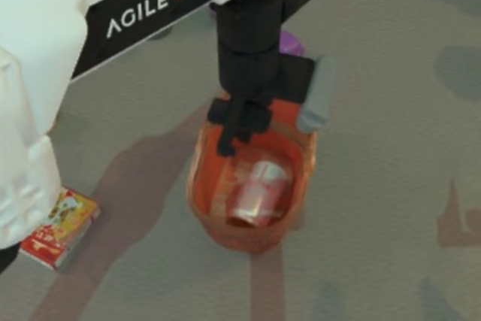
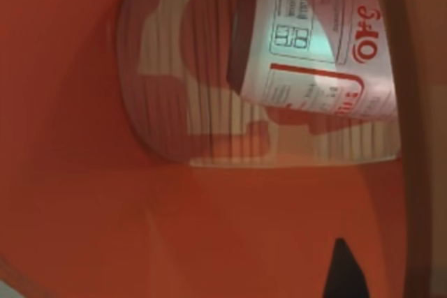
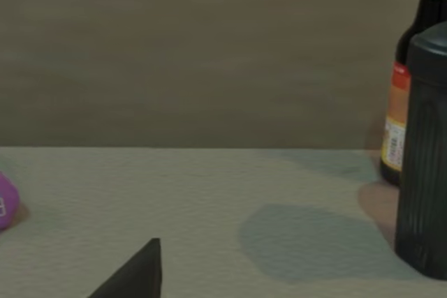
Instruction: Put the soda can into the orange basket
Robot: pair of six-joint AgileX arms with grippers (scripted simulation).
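The soda can (image 1: 259,192) lies on its side on the slatted bottom of the orange basket (image 1: 197,186), white with red lettering. My left gripper (image 1: 237,129) hangs over the basket's far rim, above the can and apart from it, open and holding nothing. In the left wrist view the can (image 2: 321,47) rests free inside the orange wall (image 2: 84,193), and one dark fingertip (image 2: 341,270) shows with nothing against it. The right arm is out of the top view; its wrist view shows one dark fingertip (image 3: 140,277) well off centre over bare table.
A red printed box (image 1: 58,229) lies near the table's front left. A purple object (image 1: 291,41) sits behind the left arm. The right wrist view shows a dark bottle (image 3: 408,95) with an orange label and a black ribbed container (image 3: 424,151).
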